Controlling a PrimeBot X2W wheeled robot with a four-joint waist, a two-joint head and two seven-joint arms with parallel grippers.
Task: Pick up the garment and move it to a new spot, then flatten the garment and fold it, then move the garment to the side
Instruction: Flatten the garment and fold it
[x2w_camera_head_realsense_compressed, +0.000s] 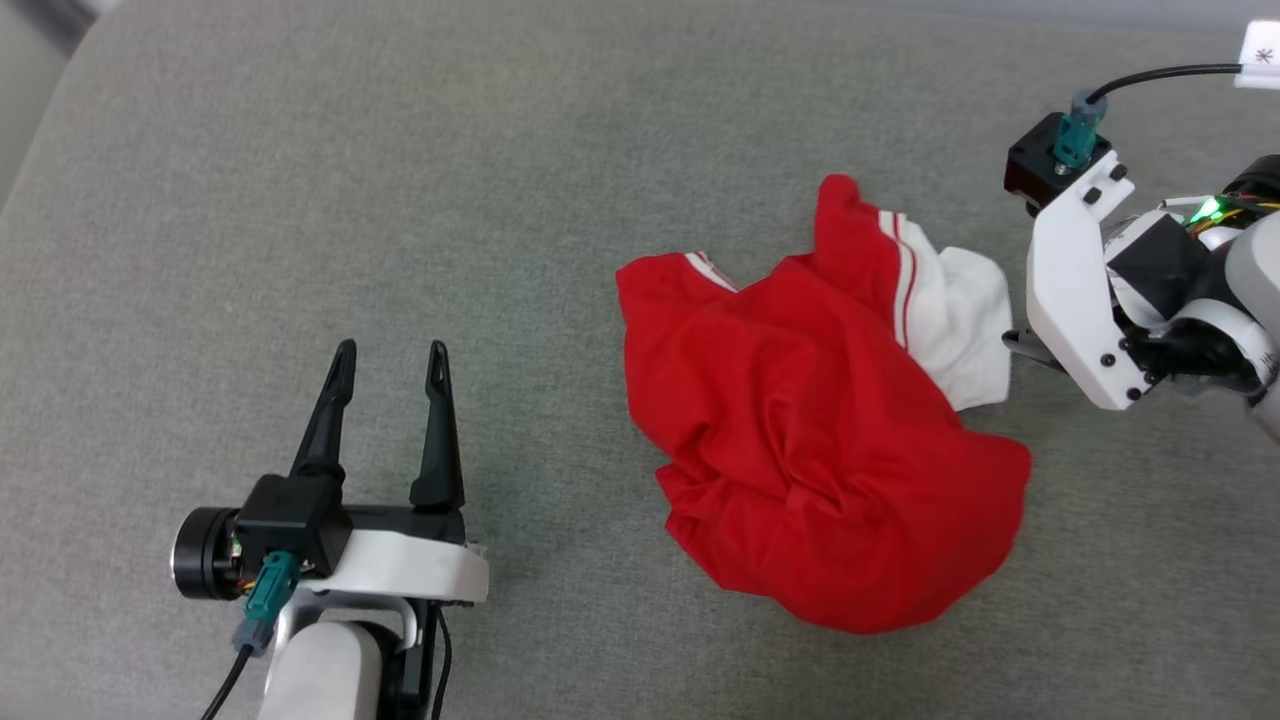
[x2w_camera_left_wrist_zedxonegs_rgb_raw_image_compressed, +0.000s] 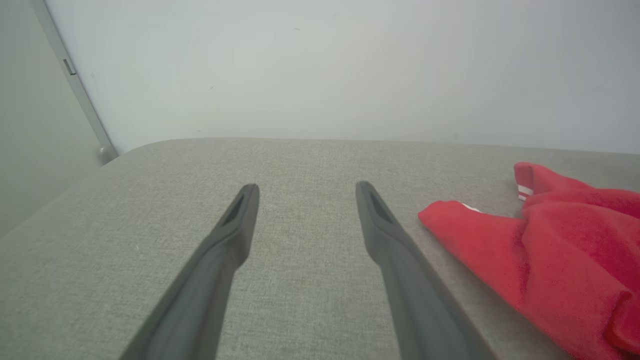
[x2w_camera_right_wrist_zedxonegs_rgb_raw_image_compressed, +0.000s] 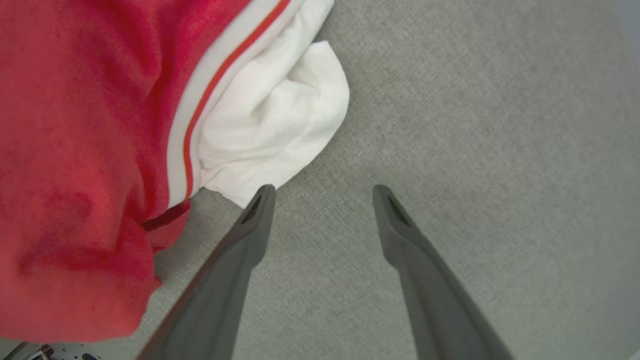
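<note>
Red jersey T-shirt with white sleeves (x2w_camera_head_realsense_compressed: 820, 440) lies in a crumpled heap right of centre in the head view, on a grey woven-fabric surface (x2w_camera_head_realsense_compressed: 400, 150). Left gripper (x2w_camera_head_realsense_compressed: 391, 350), lower left, and right gripper (x2w_camera_right_wrist_zedxonegs_rgb_raw_image_compressed: 324, 190), at the heap's right edge, stand wide open and empty. Lifting, flattening, folding and setting aside all appear still to come.

Soft cloth garment (x2w_camera_head_realsense_compressed: 800, 440), matt.
</note>
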